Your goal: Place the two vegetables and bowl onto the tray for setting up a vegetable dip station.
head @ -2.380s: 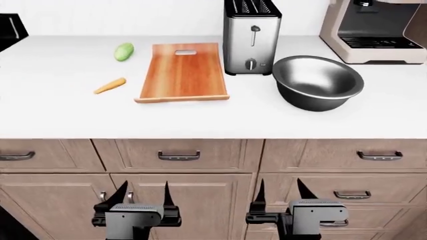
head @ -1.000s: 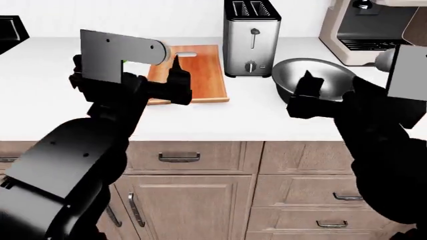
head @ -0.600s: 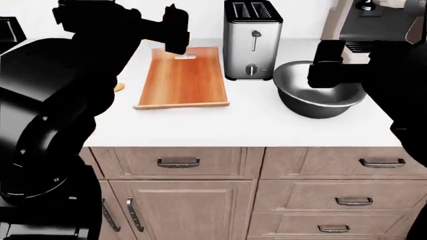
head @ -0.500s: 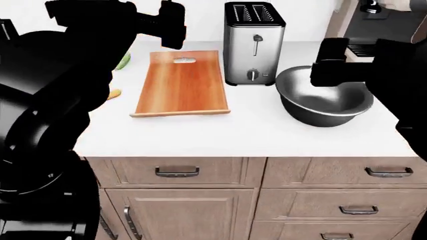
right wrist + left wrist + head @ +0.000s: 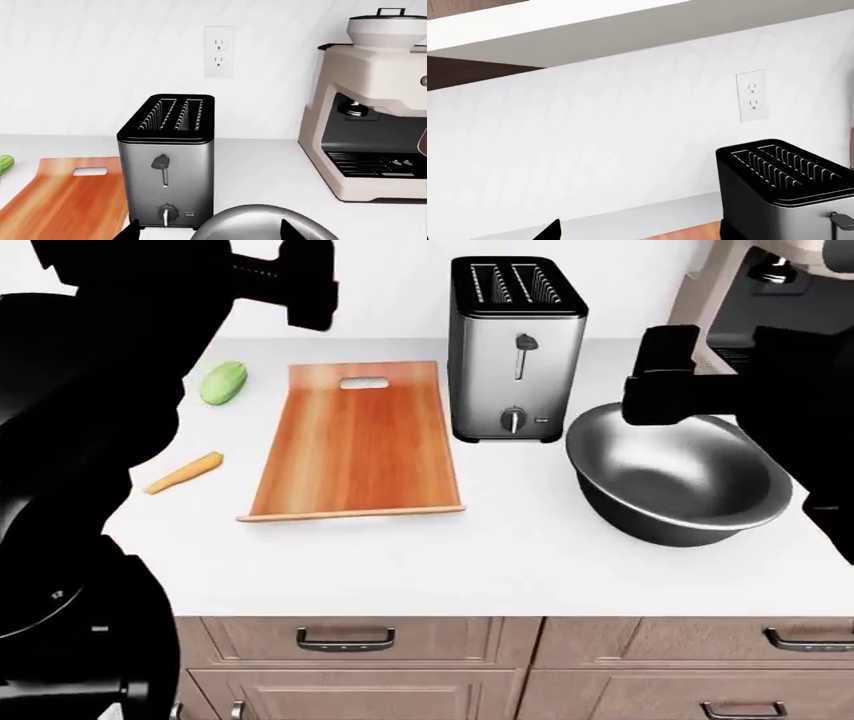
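The reddish wooden tray point(image 5: 354, 440) lies on the white counter, left of centre. Left of it lie the stubby green cucumber point(image 5: 223, 382) and, nearer the front, the slim orange carrot point(image 5: 184, 473). The shiny steel bowl point(image 5: 681, 480) sits at the right. My left gripper point(image 5: 310, 285) hangs high over the counter behind the tray's far left corner, open and empty. My right gripper point(image 5: 661, 370) hovers above the bowl's far rim, open and empty. In the right wrist view its tips point(image 5: 212, 232) straddle the bowl's rim point(image 5: 260, 225), with the tray point(image 5: 60, 205) and cucumber point(image 5: 5, 164) off to one side.
A silver two-slot toaster point(image 5: 517, 350) stands between the tray and bowl, close to both. A beige coffee machine point(image 5: 373, 125) fills the back right corner. The wall carries an outlet point(image 5: 219, 52). My dark left arm point(image 5: 80, 440) blocks the counter's left end. Drawers run below the front edge.
Both arms rose from below the counter to above it, the left going behind the tray, the right over the bowl. The head view moved in and looks down more steeply.
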Controlling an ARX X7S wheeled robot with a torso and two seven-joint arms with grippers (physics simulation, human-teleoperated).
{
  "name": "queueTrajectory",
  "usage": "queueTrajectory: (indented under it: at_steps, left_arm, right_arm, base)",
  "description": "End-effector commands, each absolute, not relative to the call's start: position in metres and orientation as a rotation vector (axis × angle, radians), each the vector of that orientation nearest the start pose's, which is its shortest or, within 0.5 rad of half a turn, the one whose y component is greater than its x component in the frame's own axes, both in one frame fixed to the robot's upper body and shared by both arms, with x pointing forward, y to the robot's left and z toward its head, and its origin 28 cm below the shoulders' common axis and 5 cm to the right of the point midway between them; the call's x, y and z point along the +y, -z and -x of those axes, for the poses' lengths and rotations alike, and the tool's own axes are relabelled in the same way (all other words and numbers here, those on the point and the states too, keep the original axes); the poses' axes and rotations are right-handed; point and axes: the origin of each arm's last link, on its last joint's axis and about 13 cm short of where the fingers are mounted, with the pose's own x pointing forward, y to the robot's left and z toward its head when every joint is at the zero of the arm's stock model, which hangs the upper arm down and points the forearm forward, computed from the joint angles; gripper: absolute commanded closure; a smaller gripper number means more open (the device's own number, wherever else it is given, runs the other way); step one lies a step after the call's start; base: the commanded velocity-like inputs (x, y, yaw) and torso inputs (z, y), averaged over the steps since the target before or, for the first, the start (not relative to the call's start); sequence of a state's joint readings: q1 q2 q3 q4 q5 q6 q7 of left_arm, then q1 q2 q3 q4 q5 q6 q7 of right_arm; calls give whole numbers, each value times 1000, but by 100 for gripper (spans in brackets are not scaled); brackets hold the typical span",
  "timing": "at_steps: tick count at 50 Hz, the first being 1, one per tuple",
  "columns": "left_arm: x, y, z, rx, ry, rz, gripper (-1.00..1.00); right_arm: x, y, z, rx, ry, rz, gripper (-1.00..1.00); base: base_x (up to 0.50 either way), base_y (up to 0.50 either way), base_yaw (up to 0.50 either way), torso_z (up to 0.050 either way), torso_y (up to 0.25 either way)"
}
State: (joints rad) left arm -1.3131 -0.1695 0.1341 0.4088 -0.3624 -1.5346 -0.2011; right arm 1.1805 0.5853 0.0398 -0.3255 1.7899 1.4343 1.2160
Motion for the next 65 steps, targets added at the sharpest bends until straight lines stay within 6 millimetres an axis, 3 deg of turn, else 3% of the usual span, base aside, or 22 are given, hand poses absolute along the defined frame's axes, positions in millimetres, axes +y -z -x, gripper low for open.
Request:
queueTrajectory:
  at_steps: [1,9,15,17,20,22,27,35,46,55,65]
  left_arm:
    - [208,-348,-278,-164,33,-191,-100]
    - [210,-344,-276,-163,23,-191,-100]
    - [211,-345,-274,-168,20,-191,-100]
    - [213,-356,-275,-167,17,-189,-100]
    - [213,-357,-274,-167,11,-188,-100]
    - [213,-346,-273,-168,7,-188,-100]
    - [212,-347,-271,-169,4,-192,-100]
    - [210,-349,-271,-170,6,-196,-100]
    - [209,-351,-272,-175,5,-197,-100]
    - [209,-351,-272,-177,5,-196,-100]
    - [208,-352,-275,-173,7,-201,-100]
  right_arm:
    - [-148,-329,-221,60,-29,15,-100]
    - [-153,-325,-219,75,3,-23,-100]
    - [-167,-329,-216,199,174,1,-100]
    - [-172,-331,-213,216,209,-15,-100]
    - [-170,-335,-209,247,181,-118,-100]
    - [-166,-337,-207,306,155,-177,-100]
    - [-159,-341,-203,360,132,-157,-100]
    - [-176,-337,-207,429,230,-260,-100]
    - [-192,-357,-207,416,308,-267,-100]
    - [-199,-378,-216,444,339,-205,-100]
    - [-213,-380,-250,573,378,-172,-100]
  base:
    - [0,0,0,0,0]
    - [0,206,0,0,0]
    - [0,0,0,0,0]
    - [0,0,0,0,0]
    - [0,0,0,0,0]
    - [0,0,0,0,0]
    - [0,0,0,0,0]
    - [0,0,0,0,0]
    - [0,0,0,0,0]
    - [0,0,0,0,0]
    - [0,0,0,0,0]
